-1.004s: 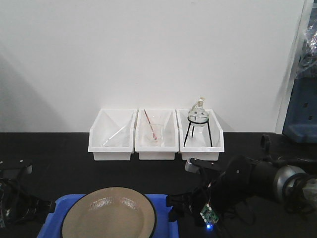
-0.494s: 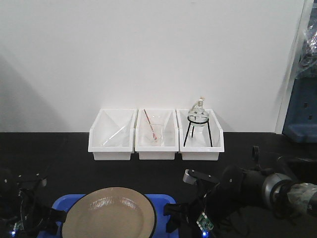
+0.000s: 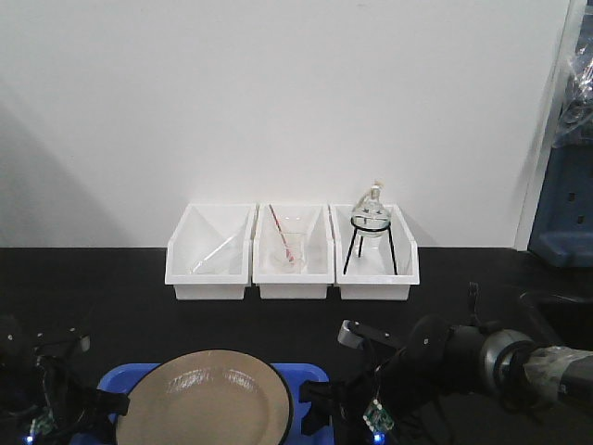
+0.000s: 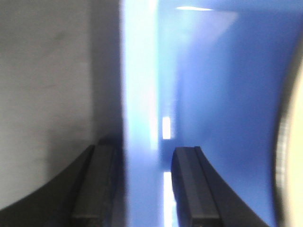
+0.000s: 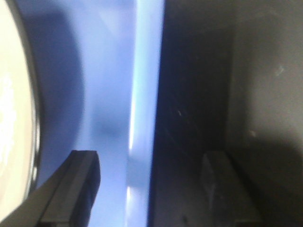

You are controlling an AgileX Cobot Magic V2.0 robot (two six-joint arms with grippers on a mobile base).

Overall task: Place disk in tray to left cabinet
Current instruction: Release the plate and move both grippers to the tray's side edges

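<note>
**Q:** Where is the load?
**A:** The disk [image 3: 208,400] lies in the tray [image 3: 313,374] on the tabletop [image 3: 130,315], between my arms. The tray's long axis runs from gripper to gripper. The cabinet is partly in view.

**Q:** Gripper state?
**A:** Left gripper [image 4: 144,151]: partly open, astride the tray's left rim. Right gripper [image 5: 149,161]: wide open, astride the right rim, holding nothing. I judge that both must close before I lift.
</note>
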